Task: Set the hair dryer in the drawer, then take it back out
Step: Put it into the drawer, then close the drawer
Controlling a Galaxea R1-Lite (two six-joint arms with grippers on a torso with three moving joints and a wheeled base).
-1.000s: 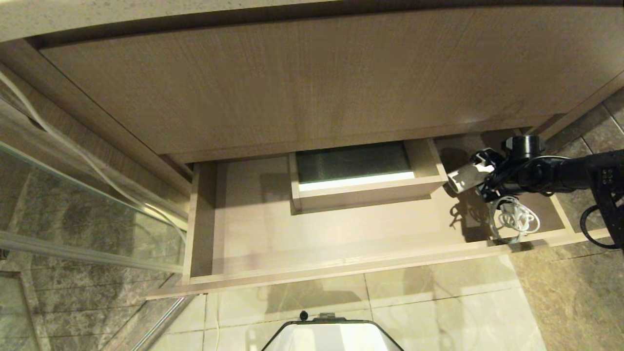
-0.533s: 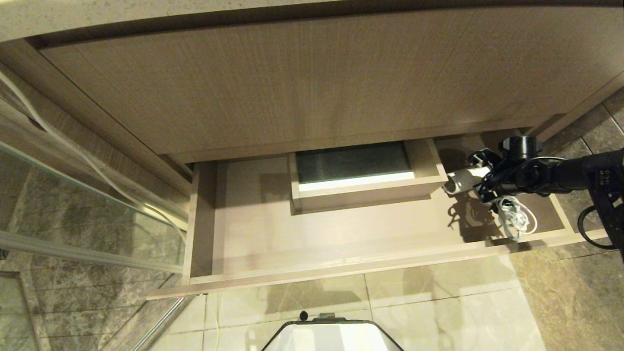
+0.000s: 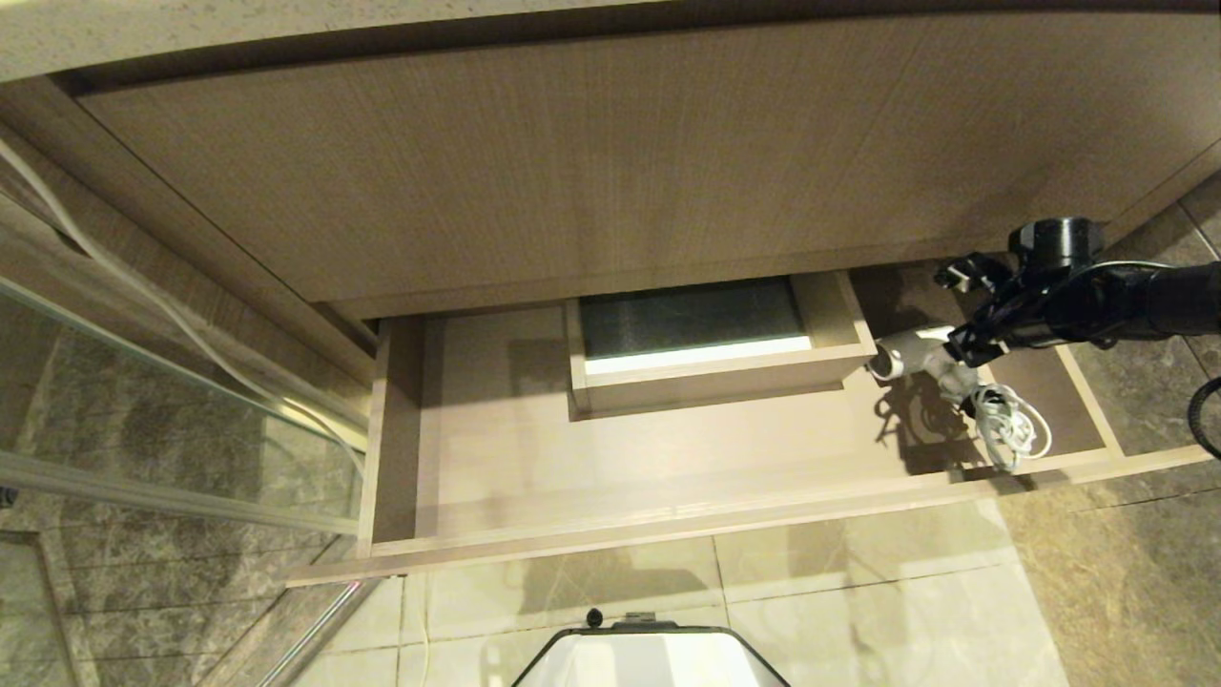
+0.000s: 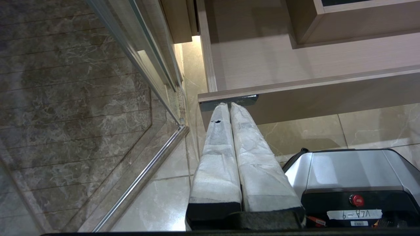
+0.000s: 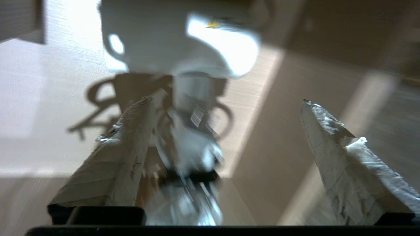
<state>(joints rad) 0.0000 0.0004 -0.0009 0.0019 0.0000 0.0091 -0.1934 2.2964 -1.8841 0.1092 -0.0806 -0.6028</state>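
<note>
Right pincer has lifted off the hair dryer, spread wide, empty; wrist view shows the gap.

One white plastic hair dryer with one coiled white cord at its five o'clock. One wide light-brown wood-grain drawer, holding one rectangular boxed cut-out. Two black robot grippers: left gripper, right gripper.
</note>
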